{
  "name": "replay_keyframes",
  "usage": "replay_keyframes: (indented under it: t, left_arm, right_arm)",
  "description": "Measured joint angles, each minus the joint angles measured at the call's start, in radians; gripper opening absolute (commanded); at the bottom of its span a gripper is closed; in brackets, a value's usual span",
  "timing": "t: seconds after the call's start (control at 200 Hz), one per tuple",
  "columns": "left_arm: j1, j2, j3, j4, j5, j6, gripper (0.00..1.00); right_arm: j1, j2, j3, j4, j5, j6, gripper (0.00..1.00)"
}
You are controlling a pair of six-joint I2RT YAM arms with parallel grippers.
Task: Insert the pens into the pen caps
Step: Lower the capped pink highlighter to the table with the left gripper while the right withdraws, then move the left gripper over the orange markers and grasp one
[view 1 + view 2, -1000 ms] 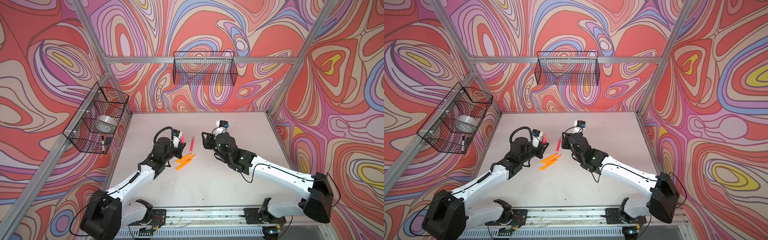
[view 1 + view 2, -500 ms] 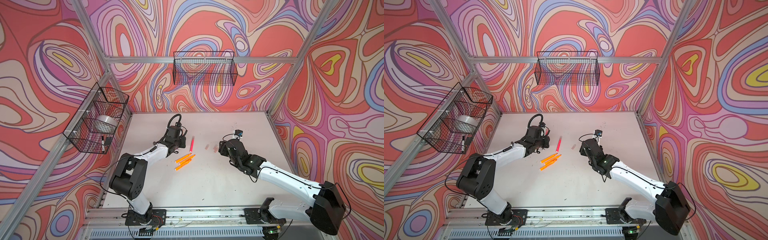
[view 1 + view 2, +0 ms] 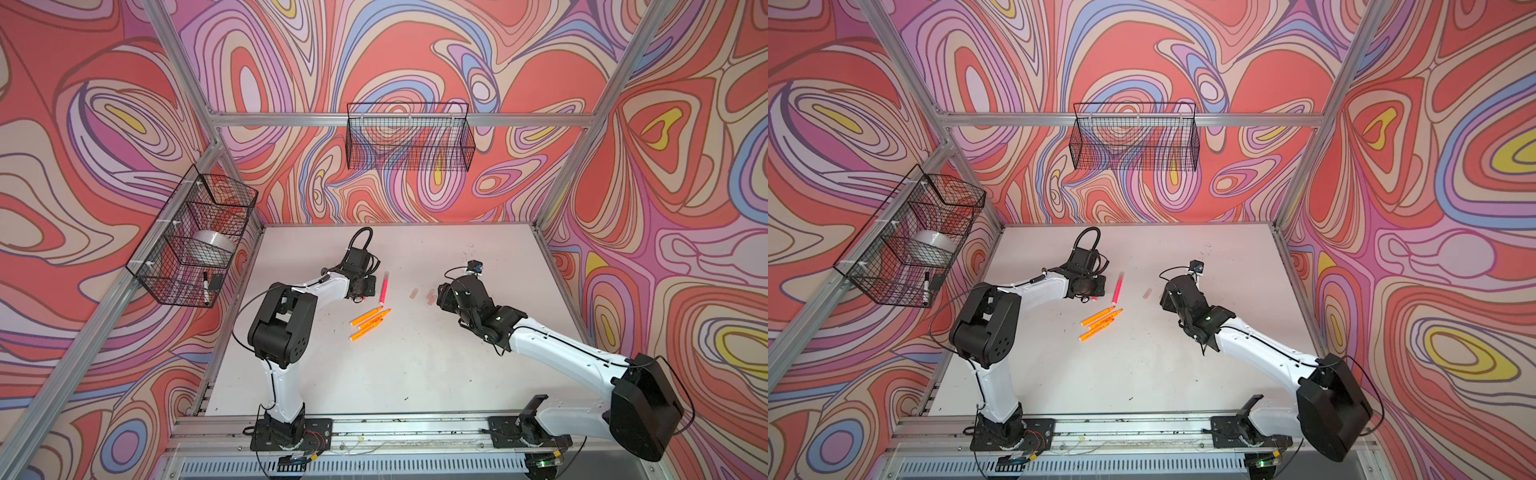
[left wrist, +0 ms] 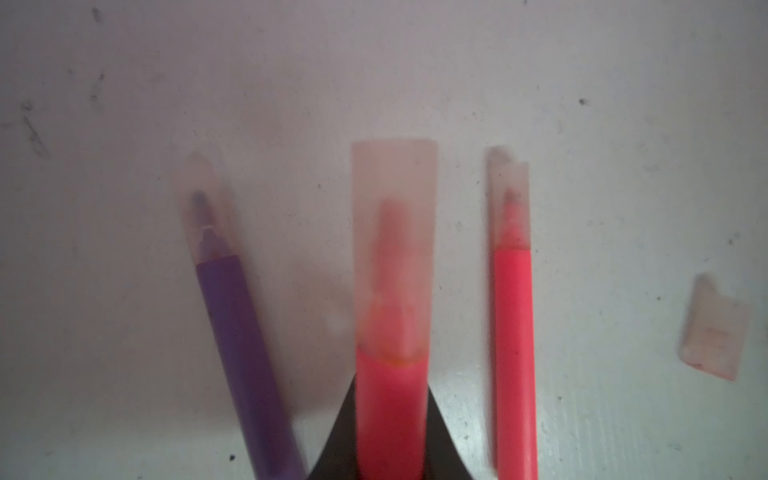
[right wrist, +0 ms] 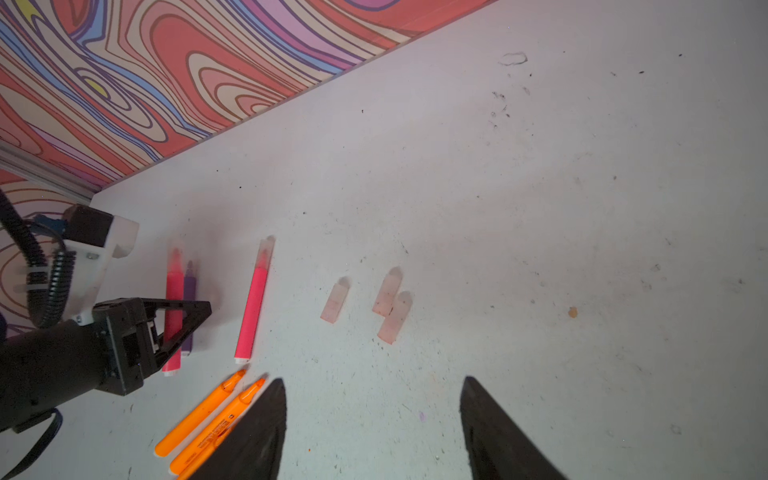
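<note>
While three pens wear caps, namely the purple pen [image 4: 245, 353], a pink-red pen [image 4: 514, 353] on the bench [image 5: 540, 208], and a second pink-red pen [image 4: 390, 407] pinched in the closed left hand [image 5: 183, 320], three orange pens [image 3: 370, 320] lie uncapped. The right hand [image 5: 374, 380] is spread and empty, near three loose caps [image 5: 390, 307]. Roughly halfway, I'd judge.

Three orange pens [image 3: 371, 322] lie together; pink pen [image 3: 383, 286] at their twelve o'clock, three clear caps [image 3: 412, 294] at two o'clock.
</note>
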State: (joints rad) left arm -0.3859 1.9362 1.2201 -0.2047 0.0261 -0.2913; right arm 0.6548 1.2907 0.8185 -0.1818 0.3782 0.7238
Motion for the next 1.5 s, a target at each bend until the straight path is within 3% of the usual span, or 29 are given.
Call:
replay_keyframes:
  t: [0.175,0.376,0.506,0.706,0.916,1.082,1.247,1.497]
  left_arm:
    - [0.0,0.039,0.031,-0.041,0.011,-0.002,0.21]
    - [0.0,0.042,0.049,-0.058,0.013,-0.002,0.45]
    - [0.0,0.042,0.05,-0.068,0.01,-0.002,0.56]
    - [0.0,-0.01,0.034,-0.077,0.006,0.018,0.6]
    - [-0.033,-0.38,-0.17,-0.058,-0.006,0.037,0.58]
    - [-0.171,-0.589,-0.379,-0.033,-0.029,0.028,0.59]
    - [-0.21,-0.594,-0.5,-0.047,-0.035,0.006,0.58]
    - [-0.217,-0.542,-0.509,-0.032,-0.068,-0.013,0.57]
  right_arm:
    - [0.0,0.0,0.0,0.012,-0.005,0.001,0.68]
    - [0.0,-0.004,-0.015,0.017,-0.005,0.002,0.69]
    - [0.0,-0.013,-0.029,0.017,-0.005,0.002,0.7]
    - [0.0,-0.034,-0.034,0.017,-0.004,0.002,0.7]
    - [0.0,-0.067,-0.042,0.024,-0.001,0.001,0.71]
    - [0.0,-0.068,-0.046,0.037,-0.005,-0.005,0.71]
    - [0.0,-0.069,-0.047,0.041,-0.02,-0.005,0.7]
    - [0.0,-0.127,-0.102,0.051,-0.058,0.011,0.7]
